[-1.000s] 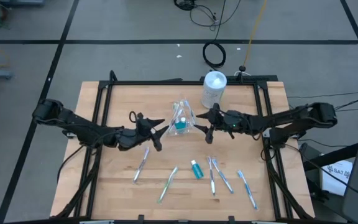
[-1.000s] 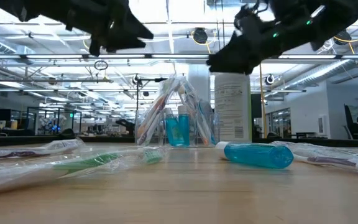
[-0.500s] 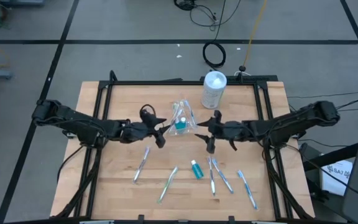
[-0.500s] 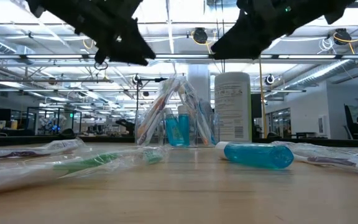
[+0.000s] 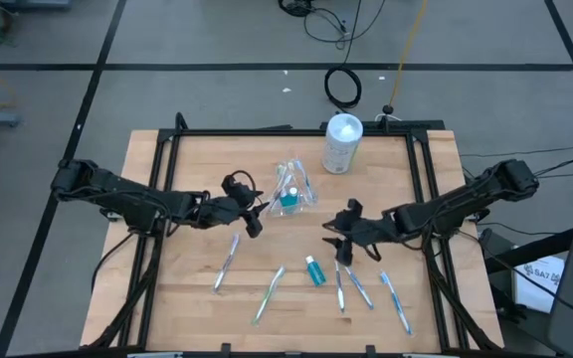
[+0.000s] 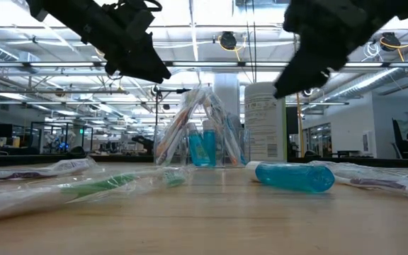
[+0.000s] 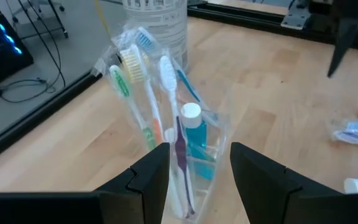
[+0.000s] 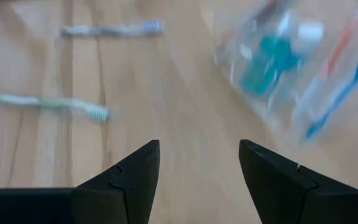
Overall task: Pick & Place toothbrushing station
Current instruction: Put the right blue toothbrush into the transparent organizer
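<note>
A clear holder (image 5: 291, 189) stands upright at mid table. In it are several toothbrushes and a blue bottle (image 7: 193, 134). My left gripper (image 5: 256, 215) hovers open just left of the holder, pointing at it, and its fingers (image 7: 156, 174) frame the holder without touching. My right gripper (image 5: 338, 242) hangs open above the table, near and to the right of the holder. It is behind and to the right of a small teal bottle (image 5: 313, 270) that lies on its side. Wrapped toothbrushes (image 5: 339, 281) lie flat nearby.
A white canister (image 5: 342, 142) stands behind the holder at the far edge. More wrapped toothbrushes lie along the near half of the table (image 5: 226, 262) (image 5: 269, 293) (image 5: 396, 301). A black frame (image 5: 167, 149) rims the wooden top.
My right gripper has swung away from the holder's right side toward the table's near edge, rolling as it went, and now hangs behind and to the right of the lying bottle, by the toothbrushes' far ends. My left gripper has turned in place beside the holder. Both stay open, and nothing on the table has moved.
</note>
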You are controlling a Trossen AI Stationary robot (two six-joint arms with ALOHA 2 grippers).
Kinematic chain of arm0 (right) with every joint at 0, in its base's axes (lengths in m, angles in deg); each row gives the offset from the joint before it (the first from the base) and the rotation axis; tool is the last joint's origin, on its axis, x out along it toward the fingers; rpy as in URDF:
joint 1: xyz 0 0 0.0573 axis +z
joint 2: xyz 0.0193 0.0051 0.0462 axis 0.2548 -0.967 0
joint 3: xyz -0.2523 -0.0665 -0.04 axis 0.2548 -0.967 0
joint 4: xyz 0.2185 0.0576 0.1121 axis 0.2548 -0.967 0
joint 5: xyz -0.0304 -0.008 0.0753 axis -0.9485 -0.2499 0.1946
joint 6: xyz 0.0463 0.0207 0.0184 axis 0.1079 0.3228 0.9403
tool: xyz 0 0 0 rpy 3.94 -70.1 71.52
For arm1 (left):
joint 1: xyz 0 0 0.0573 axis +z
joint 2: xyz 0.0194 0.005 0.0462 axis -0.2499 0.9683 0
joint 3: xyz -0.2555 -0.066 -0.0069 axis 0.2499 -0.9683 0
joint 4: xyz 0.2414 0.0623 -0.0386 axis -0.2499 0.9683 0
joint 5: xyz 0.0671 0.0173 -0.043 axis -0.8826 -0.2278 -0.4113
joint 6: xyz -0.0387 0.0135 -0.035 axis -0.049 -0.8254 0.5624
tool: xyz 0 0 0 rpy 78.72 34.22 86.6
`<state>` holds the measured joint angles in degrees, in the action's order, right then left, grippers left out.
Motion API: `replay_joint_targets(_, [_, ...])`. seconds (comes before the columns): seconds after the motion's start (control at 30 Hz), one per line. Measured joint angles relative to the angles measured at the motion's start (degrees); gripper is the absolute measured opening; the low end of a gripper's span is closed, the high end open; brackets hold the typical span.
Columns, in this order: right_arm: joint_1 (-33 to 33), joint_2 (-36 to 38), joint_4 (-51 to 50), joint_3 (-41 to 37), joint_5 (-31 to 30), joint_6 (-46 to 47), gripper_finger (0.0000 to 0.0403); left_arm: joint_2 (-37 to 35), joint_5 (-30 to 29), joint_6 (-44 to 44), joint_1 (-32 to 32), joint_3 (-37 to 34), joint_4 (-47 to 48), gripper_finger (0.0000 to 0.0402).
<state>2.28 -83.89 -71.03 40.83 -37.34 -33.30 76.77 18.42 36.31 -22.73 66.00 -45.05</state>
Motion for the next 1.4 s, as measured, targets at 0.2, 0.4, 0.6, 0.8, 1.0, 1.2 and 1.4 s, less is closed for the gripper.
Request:
replay_joint_targets(0.2, [3.5,0.3,-12.7,0.0,7.2,12.6,0.0212,0.0,-0.3,0.4,1.0,0.0,-3.8,0.0177])
replay_joint_targets(0.4, [8.7,0.7,-21.9,0.0,15.9,28.9,0.0212,0.4,0.7,0.5,1.9,0.0,-5.2,0.0177])
replay_joint_targets(0.6, [14.7,0.6,-32.4,0.0,21.6,47.8,0.0212,0.4,0.5,0.7,1.9,0.0,-5.3,0.0177])
replay_joint_targets(0.8, [22.3,0.6,-36.3,0.0,24.0,63.7,0.0212,0.4,0.5,0.7,1.9,0.0,-5.3,0.0177])
replay_joint_targets(1.0, [27.0,-0.5,-36.3,-0.5,23.8,69.9,0.0212,0.4,0.5,0.7,1.9,0.0,-5.3,0.0177])
replay_joint_targets(1.2, [28.5,-4.3,-32.2,-2.6,24.0,66.0,0.0212,0.4,0.5,0.7,1.9,0.0,-5.5,0.0177])
replay_joint_targets(1.4, [28.3,-8.5,-31.3,-2.4,27.3,62.6,0.0212,0.4,0.5,1.3,1.9,0.0,-5.9,0.0177])
